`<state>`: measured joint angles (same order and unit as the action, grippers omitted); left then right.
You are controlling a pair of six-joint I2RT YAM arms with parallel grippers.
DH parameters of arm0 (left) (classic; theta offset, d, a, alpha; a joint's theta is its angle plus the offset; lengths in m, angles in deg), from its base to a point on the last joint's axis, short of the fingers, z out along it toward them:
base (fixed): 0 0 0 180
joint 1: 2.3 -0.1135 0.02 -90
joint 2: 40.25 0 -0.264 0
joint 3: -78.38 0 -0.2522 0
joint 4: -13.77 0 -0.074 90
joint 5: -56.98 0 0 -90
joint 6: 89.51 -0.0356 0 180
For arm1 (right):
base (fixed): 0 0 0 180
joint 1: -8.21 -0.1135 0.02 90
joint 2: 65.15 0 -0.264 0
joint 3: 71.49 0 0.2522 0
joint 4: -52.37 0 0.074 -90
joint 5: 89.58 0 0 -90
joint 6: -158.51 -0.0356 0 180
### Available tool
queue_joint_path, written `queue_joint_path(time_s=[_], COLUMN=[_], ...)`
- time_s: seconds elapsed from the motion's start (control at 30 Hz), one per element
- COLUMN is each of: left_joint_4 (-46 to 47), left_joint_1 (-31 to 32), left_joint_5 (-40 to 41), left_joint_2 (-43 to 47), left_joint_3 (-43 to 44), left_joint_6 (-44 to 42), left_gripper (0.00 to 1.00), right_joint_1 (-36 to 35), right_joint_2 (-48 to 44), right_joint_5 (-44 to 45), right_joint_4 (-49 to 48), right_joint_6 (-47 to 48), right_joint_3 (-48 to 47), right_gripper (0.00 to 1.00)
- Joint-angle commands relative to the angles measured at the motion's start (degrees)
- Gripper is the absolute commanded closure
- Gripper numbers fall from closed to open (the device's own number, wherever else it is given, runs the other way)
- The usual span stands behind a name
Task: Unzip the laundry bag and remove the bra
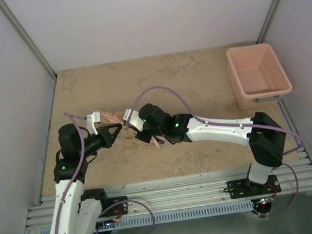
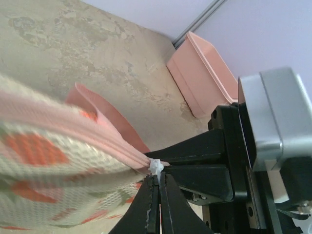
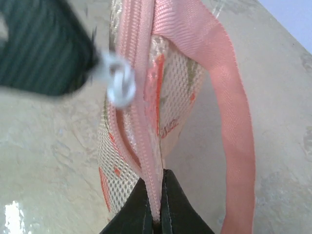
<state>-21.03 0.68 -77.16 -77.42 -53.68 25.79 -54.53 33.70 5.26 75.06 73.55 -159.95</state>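
Laundry bag (image 3: 175,92), cream mesh, pink woven trim (image 3: 139,73), white zip pull (image 3: 121,84)

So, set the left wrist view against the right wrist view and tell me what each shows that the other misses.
Left wrist only: the pink tub by the wall, and the grey camera housing on the right arm. Both: the spot where the right gripper shuts on the pink zip trim, the laundry bag, its pink strap loop, the table, and the white zip pull pinched by the left gripper. Neither shows the bra.
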Motion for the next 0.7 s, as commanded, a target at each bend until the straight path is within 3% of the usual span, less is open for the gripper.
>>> queue_joint_path(time_s=[0.0, 0.2, 0.47, 0.57, 0.67], left_joint_4=[1.7, 2.2, 3.7, 4.0, 6.8], left_joint_1=[-0.5, -2.6, -5.2, -5.5, -5.5], left_joint_5=[1.6, 2.3, 1.7, 1.6, -1.8], left_joint_2=[0.2, 0.3, 1.1, 1.5, 2.9], left_joint_3=[3.1, 2.8, -0.1, -1.6, -7.1], left_joint_6=[-0.1, 1.0, 3.6, 4.8, 11.3], left_gripper=[1.00, 1.00, 1.00, 1.00, 1.00], right_joint_1=[1.3, 6.5, 16.2, 16.7, 16.6], right_joint_2=[-4.1, -12.0, -24.6, -26.3, -24.4], right_joint_5=[0.5, -4.6, -23.5, -25.8, -28.5], right_joint_4=[0.1, -2.5, -9.6, -11.4, -10.6], right_joint_6=[1.9, 3.3, 4.6, 6.9, 7.7], right_joint_3=[4.6, 15.1, 29.3, 32.6, 32.5], right_gripper=[0.99, 1.00, 1.00, 1.00, 1.00])
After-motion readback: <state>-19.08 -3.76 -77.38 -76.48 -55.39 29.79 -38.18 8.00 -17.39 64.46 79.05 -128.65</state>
